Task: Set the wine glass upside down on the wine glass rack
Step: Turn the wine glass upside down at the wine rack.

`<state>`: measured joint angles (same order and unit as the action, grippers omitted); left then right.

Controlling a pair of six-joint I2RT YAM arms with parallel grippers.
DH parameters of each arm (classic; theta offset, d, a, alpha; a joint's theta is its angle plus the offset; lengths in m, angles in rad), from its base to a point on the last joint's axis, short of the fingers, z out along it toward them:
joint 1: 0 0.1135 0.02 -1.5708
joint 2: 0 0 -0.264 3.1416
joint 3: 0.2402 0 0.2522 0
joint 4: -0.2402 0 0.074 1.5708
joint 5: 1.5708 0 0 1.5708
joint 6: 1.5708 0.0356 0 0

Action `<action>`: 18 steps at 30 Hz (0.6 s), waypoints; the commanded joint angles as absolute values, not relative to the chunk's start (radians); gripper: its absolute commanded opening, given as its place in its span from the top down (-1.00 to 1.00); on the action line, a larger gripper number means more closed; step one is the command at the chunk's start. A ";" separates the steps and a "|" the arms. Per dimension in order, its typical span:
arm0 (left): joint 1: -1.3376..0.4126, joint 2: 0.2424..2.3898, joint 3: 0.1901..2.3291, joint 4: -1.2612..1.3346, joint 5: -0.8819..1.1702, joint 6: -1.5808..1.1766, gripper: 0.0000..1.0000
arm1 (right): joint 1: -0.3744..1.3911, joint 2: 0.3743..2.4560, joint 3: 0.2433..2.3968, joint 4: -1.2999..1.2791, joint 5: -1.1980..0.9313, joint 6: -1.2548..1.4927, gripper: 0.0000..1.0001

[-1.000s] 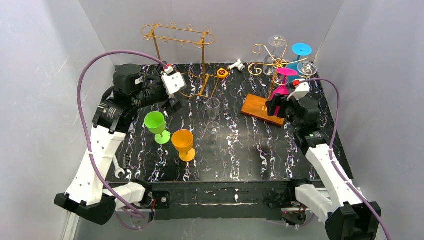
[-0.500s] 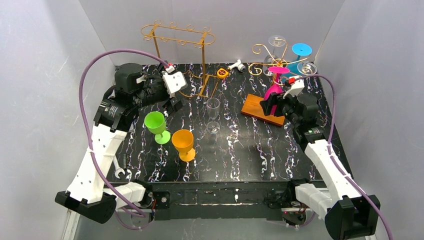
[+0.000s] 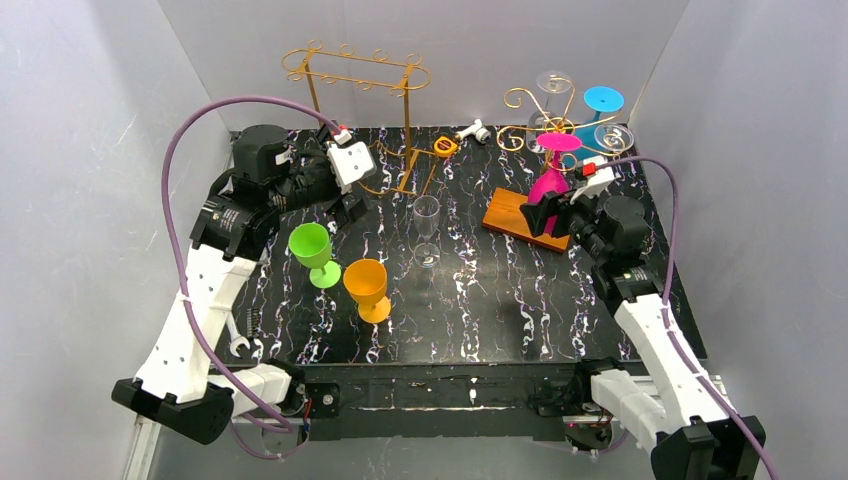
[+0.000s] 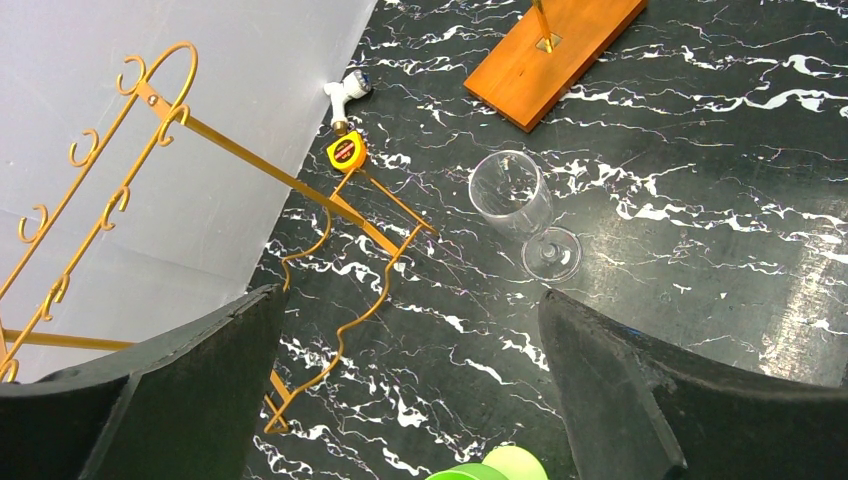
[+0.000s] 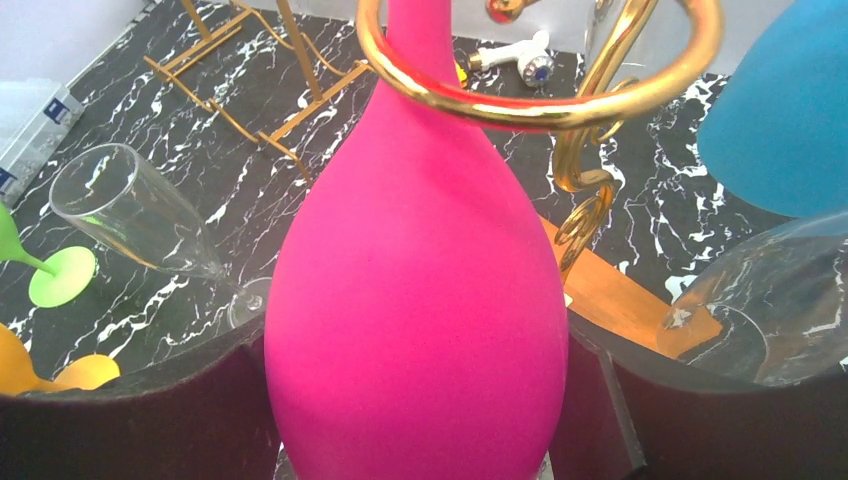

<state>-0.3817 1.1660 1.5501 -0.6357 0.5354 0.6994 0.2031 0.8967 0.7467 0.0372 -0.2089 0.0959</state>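
Note:
A pink wine glass [image 3: 548, 186] hangs upside down at the gold wine glass rack [image 3: 524, 101], which stands on a wooden base [image 3: 512, 216] at the back right. My right gripper [image 3: 545, 213] is shut on its bowl. In the right wrist view the pink wine glass [image 5: 420, 280] fills the space between both fingers, and its stem passes up through a gold ring [image 5: 540, 100] of the rack. My left gripper [image 3: 340, 212] hovers open over the left of the table, empty, with the green glass [image 4: 490, 466] just below it.
A blue glass [image 3: 603, 100] and two clear glasses [image 3: 553, 85] hang on the rack. An upright clear flute [image 3: 427, 225], a green glass [image 3: 312, 250] and an orange glass [image 3: 367, 285] stand mid-table. Another gold stand [image 3: 355, 75], a tape measure [image 3: 446, 146] and a wrench [image 3: 238, 340] are nearby.
My right gripper has shifted the pink glass slightly left, toward the rack's ring. The left gripper has hardly moved.

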 commanded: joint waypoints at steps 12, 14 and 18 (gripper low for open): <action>-0.384 1.162 1.571 -0.621 0.522 0.696 -0.97 | 0.199 0.783 0.644 0.149 -0.090 0.115 0.07; -0.384 1.161 1.570 -0.619 0.517 0.688 -0.97 | 0.199 0.771 0.633 0.147 -0.038 0.129 0.02; -0.384 1.162 1.561 -0.618 0.506 0.689 -0.97 | 0.199 0.757 0.614 0.161 -0.006 0.142 -0.16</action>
<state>-0.3820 1.1690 1.5505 -0.6289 0.5144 0.6949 0.2024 0.7822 0.6247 0.0799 -0.0727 0.1154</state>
